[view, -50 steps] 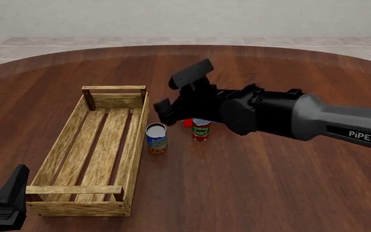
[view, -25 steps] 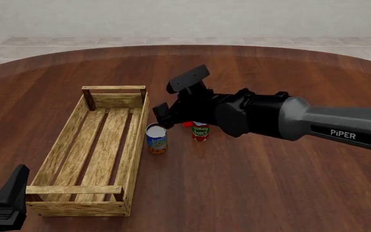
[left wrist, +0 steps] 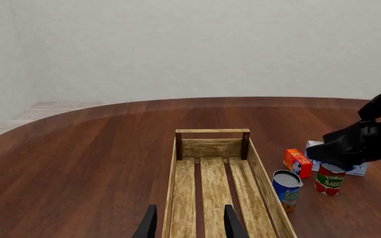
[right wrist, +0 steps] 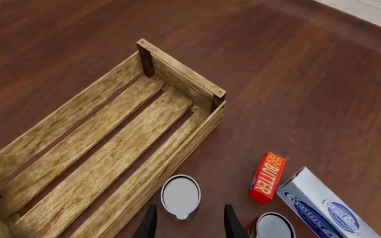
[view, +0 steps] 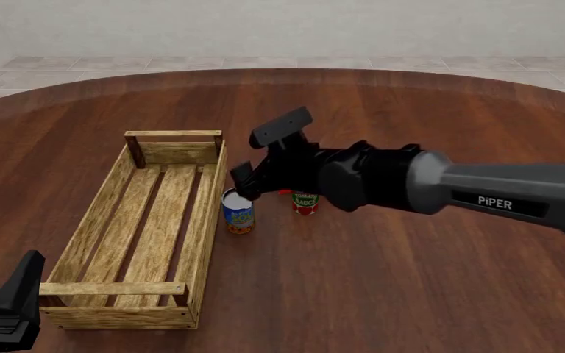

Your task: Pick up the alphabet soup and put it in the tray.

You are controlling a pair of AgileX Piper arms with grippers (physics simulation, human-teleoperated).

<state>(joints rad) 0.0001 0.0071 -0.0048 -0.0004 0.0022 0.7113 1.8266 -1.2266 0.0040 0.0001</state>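
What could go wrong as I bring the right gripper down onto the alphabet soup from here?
1. The alphabet soup stands close beside the tray wall, so a finger of the open right gripper may catch the rail or jam.
2. The tomato sauce can and the butter box sit near on the other side; a wide approach might knock them.
3. An off-centre descent could tip the can.

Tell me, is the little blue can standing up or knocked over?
Standing up: the small blue-labelled can shows its grey metal top facing upward on the table.
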